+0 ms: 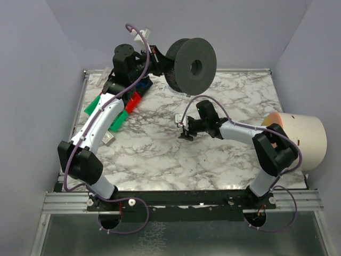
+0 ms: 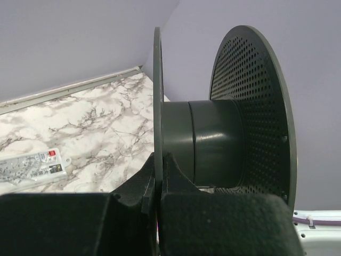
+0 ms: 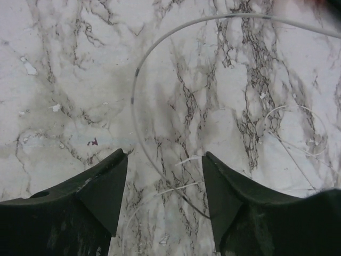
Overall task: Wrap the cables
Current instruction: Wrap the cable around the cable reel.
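- My left gripper (image 1: 160,58) is reached out toward the middle of the back edge of the marble table (image 1: 160,160) and is pinched tight on the spool (image 1: 194,65)
- In the left wrist view, the left gripper (image 2: 158,170) has one thin flange of the spool (image 2: 213,144) clamped edge-on between its two dark padded fingers
- The spool is black, with two round perforated flanges and a centre hole, and it is held up off the marble near the back wall with its axis roughly level
- The side of the spool's hub that I can see looks smooth and bare, with no strand wound on it
- My right gripper (image 1: 186,134) points down over the middle of the table, well apart from the spool
- In the right wrist view, the right gripper (image 3: 165,154) has its fingers spread wide with nothing between them
- A thin pale cable (image 3: 135,85) lies loose on the marble, curving in a wide arc that runs down between the spread fingers
- A few finer white strands lie near the cable, and I cannot tell whether they are joined to it
- Green blocks (image 1: 98,104) and a red block (image 1: 133,101) sit under the left arm
- A cream tub (image 1: 298,138) lies on its side at the table's right edge
- A white packet (image 2: 32,165) lies flat on the marble in the left wrist view
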Robot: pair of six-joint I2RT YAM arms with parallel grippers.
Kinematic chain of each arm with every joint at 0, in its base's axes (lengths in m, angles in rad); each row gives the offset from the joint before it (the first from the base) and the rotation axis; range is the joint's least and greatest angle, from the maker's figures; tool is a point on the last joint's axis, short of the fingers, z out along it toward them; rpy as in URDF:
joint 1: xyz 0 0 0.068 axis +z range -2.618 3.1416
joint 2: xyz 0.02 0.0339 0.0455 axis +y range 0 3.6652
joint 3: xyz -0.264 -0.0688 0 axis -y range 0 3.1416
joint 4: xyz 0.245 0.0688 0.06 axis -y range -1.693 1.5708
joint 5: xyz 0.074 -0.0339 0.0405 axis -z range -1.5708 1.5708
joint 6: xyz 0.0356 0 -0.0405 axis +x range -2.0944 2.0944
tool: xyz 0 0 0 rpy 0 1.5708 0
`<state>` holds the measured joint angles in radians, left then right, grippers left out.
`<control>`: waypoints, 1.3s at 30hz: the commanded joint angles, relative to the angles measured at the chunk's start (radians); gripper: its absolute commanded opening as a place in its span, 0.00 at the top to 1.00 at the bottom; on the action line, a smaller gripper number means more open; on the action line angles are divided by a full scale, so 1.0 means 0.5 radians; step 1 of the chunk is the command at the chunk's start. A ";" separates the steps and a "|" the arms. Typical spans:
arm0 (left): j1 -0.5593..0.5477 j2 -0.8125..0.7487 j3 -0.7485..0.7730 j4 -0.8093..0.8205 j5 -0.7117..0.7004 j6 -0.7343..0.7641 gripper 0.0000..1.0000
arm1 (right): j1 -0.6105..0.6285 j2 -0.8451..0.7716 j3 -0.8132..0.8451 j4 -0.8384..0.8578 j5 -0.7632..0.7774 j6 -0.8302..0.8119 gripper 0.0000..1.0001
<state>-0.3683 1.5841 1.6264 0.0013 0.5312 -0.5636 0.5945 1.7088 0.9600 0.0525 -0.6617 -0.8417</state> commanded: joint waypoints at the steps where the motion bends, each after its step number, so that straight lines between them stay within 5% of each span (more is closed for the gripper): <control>1: 0.011 -0.103 -0.018 0.176 0.061 -0.057 1.00 | 0.008 0.017 0.049 0.028 0.122 0.112 0.43; 5: 0.020 -0.129 -0.049 0.175 0.060 -0.038 1.00 | 0.006 0.029 0.090 0.094 0.410 0.318 0.93; 6: 0.024 -0.141 -0.054 0.172 0.063 -0.027 1.00 | 0.000 0.021 0.095 0.099 0.473 0.363 0.99; 10: 0.074 -0.196 -0.056 0.126 0.088 0.031 1.00 | -0.119 -0.111 -0.029 0.204 0.489 0.517 1.00; 18: 0.169 -0.277 -0.066 -0.135 0.168 0.349 1.00 | -0.678 -0.342 -0.143 0.270 0.001 0.857 0.99; 28: 0.168 -0.314 -0.346 -0.429 0.261 0.877 1.00 | -0.978 -0.261 0.301 -0.266 -0.402 1.179 1.00; 33: 0.098 -0.338 -0.440 -0.540 0.143 1.099 1.00 | -1.045 -0.236 0.473 -0.405 -0.507 1.464 0.99; 39: -0.094 -0.349 -0.512 -0.633 -0.181 1.377 1.00 | -1.133 -0.022 0.820 -0.655 -1.005 1.817 0.99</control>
<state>-0.3561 1.4578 1.3846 -0.3187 0.5480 -0.0021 0.0517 1.6203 1.2667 -0.1337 -0.9627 -0.0891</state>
